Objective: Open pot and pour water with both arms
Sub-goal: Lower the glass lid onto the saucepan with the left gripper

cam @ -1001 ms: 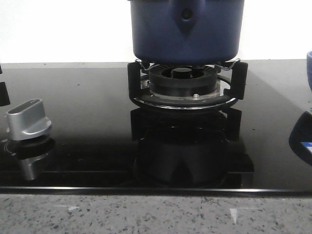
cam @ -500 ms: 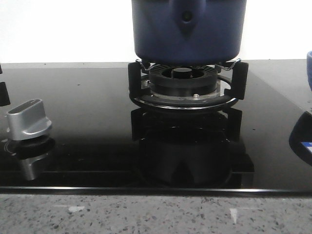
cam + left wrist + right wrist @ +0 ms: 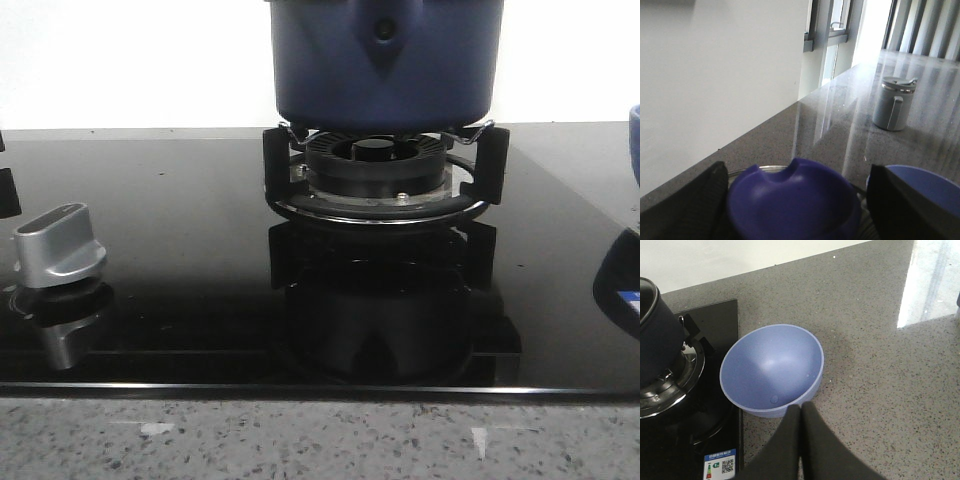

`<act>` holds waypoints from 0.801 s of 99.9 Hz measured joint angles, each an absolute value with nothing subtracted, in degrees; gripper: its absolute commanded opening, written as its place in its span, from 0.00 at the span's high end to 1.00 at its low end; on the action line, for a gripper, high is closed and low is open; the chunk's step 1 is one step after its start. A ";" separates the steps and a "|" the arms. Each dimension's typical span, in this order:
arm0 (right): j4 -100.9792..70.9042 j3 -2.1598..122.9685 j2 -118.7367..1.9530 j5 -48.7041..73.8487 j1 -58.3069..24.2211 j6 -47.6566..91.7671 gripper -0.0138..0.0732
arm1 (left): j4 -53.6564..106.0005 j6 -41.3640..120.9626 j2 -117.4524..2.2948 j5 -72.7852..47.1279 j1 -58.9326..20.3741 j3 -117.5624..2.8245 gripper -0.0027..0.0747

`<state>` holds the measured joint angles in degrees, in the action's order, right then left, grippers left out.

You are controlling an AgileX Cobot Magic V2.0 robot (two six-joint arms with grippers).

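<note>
The dark navy pot (image 3: 385, 60) stands on the burner grate (image 3: 385, 200) at the back middle of the black hob; its top is cut off in the front view. In the left wrist view, my left gripper (image 3: 796, 172) is open, its two black fingers (image 3: 695, 205) on either side of the purple-blue lid knob (image 3: 795, 200), close to it. The lid's glass rim (image 3: 765, 167) shows behind the knob. My right gripper (image 3: 801, 407) is shut and empty, hovering just at the near rim of a light blue bowl (image 3: 765, 365). The pot's edge (image 3: 655, 340) also shows in that view.
A silver stove knob (image 3: 58, 245) sits at the hob's front left. The blue bowl stands on the speckled counter right of the hob (image 3: 634, 140). A grey lidded mug (image 3: 894, 102) stands farther back on the counter. A white wall runs behind the hob.
The pot has shifted very slightly sideways on the grate and back. Nothing else in the front view has moved.
</note>
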<state>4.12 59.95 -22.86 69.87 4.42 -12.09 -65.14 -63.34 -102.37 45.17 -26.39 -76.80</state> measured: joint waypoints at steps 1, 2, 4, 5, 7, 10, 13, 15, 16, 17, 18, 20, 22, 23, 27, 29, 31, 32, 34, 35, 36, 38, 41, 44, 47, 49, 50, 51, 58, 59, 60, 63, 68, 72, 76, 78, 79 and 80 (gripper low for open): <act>4.12 59.95 -22.86 69.87 4.42 -12.09 0.92 | -64.79 -63.34 -102.37 45.27 -26.39 -76.80 0.30; 4.12 59.95 -22.86 69.87 4.42 -12.09 0.92 | -64.56 -63.34 -102.37 45.44 -26.39 -76.80 0.30; 4.12 59.95 -22.86 69.87 4.42 -12.09 0.92 | -64.00 -63.34 -102.37 45.66 -26.39 -76.80 0.30; 4.12 59.95 -22.86 69.87 4.42 -12.09 0.92 | -63.83 -63.34 -102.37 45.79 -26.39 -76.80 0.30; 4.12 59.95 -22.86 69.87 4.42 -12.09 0.92 | -63.31 -63.34 -102.37 46.21 -26.39 -76.80 0.30; 4.12 59.95 -22.86 69.76 4.42 -12.09 0.92 | -62.61 -63.26 -102.37 46.66 -26.39 -76.80 0.30; 4.12 59.95 -22.86 69.76 4.42 -12.09 0.92 | -61.85 -63.26 -102.37 47.27 -26.39 -76.80 0.30; 4.12 59.95 -22.86 69.76 4.42 -12.09 0.92 | -61.53 -63.26 -102.37 47.52 -26.39 -76.80 0.30; 4.12 59.95 -22.86 69.76 4.42 -12.09 0.92 | -61.46 -63.23 -102.37 47.71 -26.39 -76.80 0.30; 4.12 59.95 -22.86 69.65 4.42 -12.09 0.92 | -61.47 -63.23 -102.37 47.72 -26.39 -76.80 0.30; 4.12 59.95 -22.86 69.63 4.42 -12.09 0.92 | -61.32 -63.23 -102.37 47.87 -26.39 -76.80 0.30; 4.12 59.95 -22.86 69.57 4.42 -12.09 0.92 | -61.32 -63.23 -102.26 47.96 -26.39 -76.80 0.30; 4.12 59.95 -22.86 69.49 4.42 -12.09 0.92 | -61.23 -63.23 -102.13 48.11 -26.39 -76.80 0.30; 4.12 59.95 -22.86 69.41 4.42 -12.09 0.92 | -61.23 -63.23 -101.99 48.11 -26.39 -76.80 0.30; 4.12 59.95 -22.86 69.33 4.42 -11.97 0.92 | -61.23 -63.13 -101.60 48.21 -26.28 -76.80 0.30; 4.12 59.95 -22.86 69.25 4.42 -11.84 0.92 | -61.23 -63.13 -101.28 48.21 -26.15 -76.80 0.31; 4.12 59.95 -22.86 69.25 4.42 -11.68 0.92 | -61.23 -63.13 -100.89 48.21 -25.98 -76.80 0.32; 4.12 59.95 -22.86 69.17 4.42 -11.52 0.92 | -61.23 -63.13 -100.73 48.21 -26.02 -76.80 0.33; 4.12 59.95 -22.86 69.09 4.42 -11.43 0.92 | -61.23 -63.13 -100.21 48.05 -25.76 -76.80 0.34; 4.12 59.95 -22.86 68.93 4.42 -11.45 0.92 | -61.23 -63.13 -99.86 48.04 -25.60 -76.80 0.35; 4.12 59.95 -22.86 68.92 4.42 -11.45 0.92 | -61.23 -63.13 -99.66 48.04 -25.62 -76.80 0.36; 4.12 59.95 -22.86 68.78 4.29 -11.32 0.92 | -61.23 -63.13 -99.03 47.89 -25.29 -76.80 0.38; 4.12 59.95 -22.86 68.62 4.17 -11.20 0.92 | -61.37 -63.13 -98.09 47.49 -24.90 -76.80 0.40; 4.12 59.95 -22.86 68.33 3.93 -10.93 0.92 | -61.72 -63.13 -96.79 47.34 -24.48 -76.80 0.44; 4.12 59.95 -22.86 68.09 3.65 -10.91 0.92 | -62.31 -63.13 -95.66 47.09 -23.88 -76.80 0.47; 4.12 59.95 -22.86 67.97 3.39 -10.91 0.92 | -62.97 -63.28 -94.78 46.93 -23.48 -76.80 0.49; 4.12 59.95 -22.86 67.84 3.37 -10.91 0.92 | -63.49 -63.43 -94.49 46.94 -23.34 -76.80 0.50; 4.12 59.95 -22.86 67.83 3.28 -10.91 0.92 | -63.77 -63.63 -93.89 46.81 -23.21 -76.80 0.52; 4.22 59.95 -22.86 67.45 2.65 -10.81 0.92 | -67.08 -65.03 -90.55 46.72 -21.79 -76.80 0.59; 4.33 59.95 -22.86 67.32 2.65 -10.81 0.92 | -67.83 -65.22 -90.19 46.72 -21.49 -76.80 0.60; 4.31 59.95 -22.86 67.18 2.52 -10.81 0.92 | -68.18 -65.69 -89.82 46.72 -21.34 -76.80 0.61; 4.46 59.84 -22.86 66.79 2.25 -10.81 0.92 | -69.70 -66.70 -87.88 46.72 -20.63 -76.43 0.64; 4.57 59.56 -22.86 66.04 2.10 -10.81 0.92 | -72.37 -68.52 -84.89 46.72 -19.68 -75.64 0.68; 4.71 58.93 -22.86 65.18 1.71 -10.81 0.92 | -74.49 -70.06 -82.21 46.72 -19.02 -74.61 0.71; 4.71 58.20 -22.76 64.33 1.59 -10.81 0.92 | -76.36 -71.52 -79.82 46.37 -18.29 -73.53 0.73; 4.71 57.66 -22.77 63.71 1.59 -10.81 0.92 | -77.15 -71.97 -78.33 45.99 -17.95 -72.73 0.74; 4.71 57.28 -22.77 63.35 1.50 -10.81 0.92 | -77.42 -72.44 -77.29 45.80 -17.93 -72.14 0.74; 4.71 57.07 -22.77 63.16 1.50 -10.81 0.92 | -77.86 -72.61 -76.77 45.66 -17.66 -71.81 0.75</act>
<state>4.71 57.07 -22.77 63.16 1.50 -10.81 -77.86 -72.61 -76.77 45.66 -17.66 -71.81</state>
